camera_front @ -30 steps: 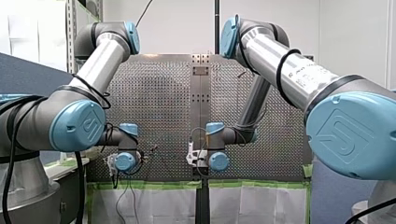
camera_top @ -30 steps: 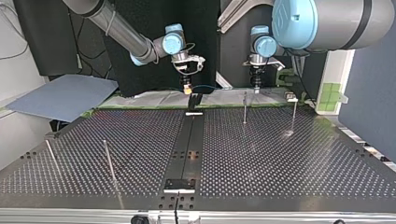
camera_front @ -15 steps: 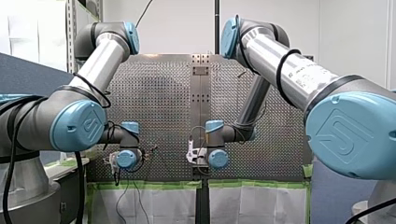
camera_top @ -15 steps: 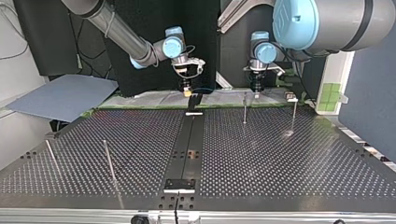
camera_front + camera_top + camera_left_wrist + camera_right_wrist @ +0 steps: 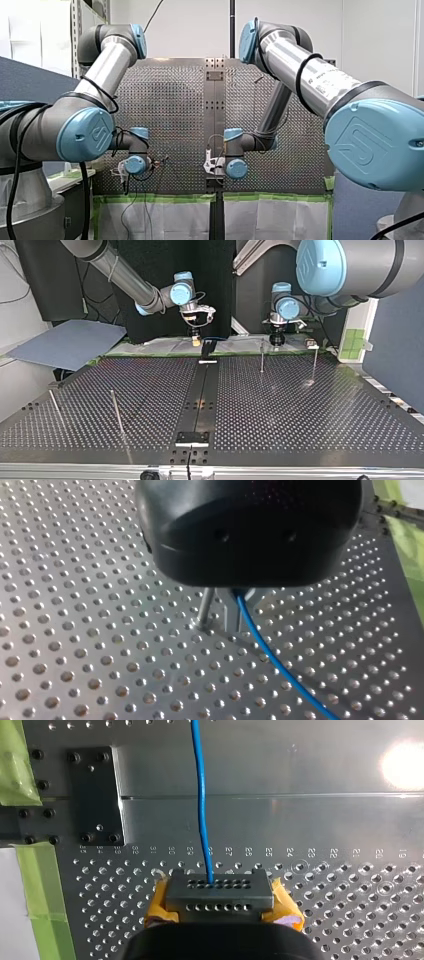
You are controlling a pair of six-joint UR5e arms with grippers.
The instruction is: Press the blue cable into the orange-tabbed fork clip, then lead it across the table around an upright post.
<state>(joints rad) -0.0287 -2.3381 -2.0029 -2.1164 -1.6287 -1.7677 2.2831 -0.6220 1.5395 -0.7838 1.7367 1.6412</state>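
A thin blue cable (image 5: 270, 656) comes out from between the metal fingertips of my left gripper (image 5: 235, 597), which is shut on it. A thin upright post (image 5: 204, 609) stands right beside those fingertips. In the right wrist view the blue cable (image 5: 201, 795) runs straight ahead from my right gripper (image 5: 216, 892), whose yellow pads are shut on it. In the top view my right gripper (image 5: 196, 340) hangs at the table's far edge, just left of a small black upright piece (image 5: 208, 346) on the centre rail. My left gripper (image 5: 276, 341) is to the right, near a post (image 5: 262, 355).
The perforated table (image 5: 300, 410) has more upright posts: one at the far right (image 5: 314, 363) and two near the front left (image 5: 116, 412). A dark centre rail (image 5: 200, 405) runs front to back. Green tape (image 5: 42, 880) and a black bolted plate (image 5: 95, 795) mark the far edge.
In the top view my right gripper has shifted slightly left, away from the black piece. My left gripper has come down slightly and a little right.
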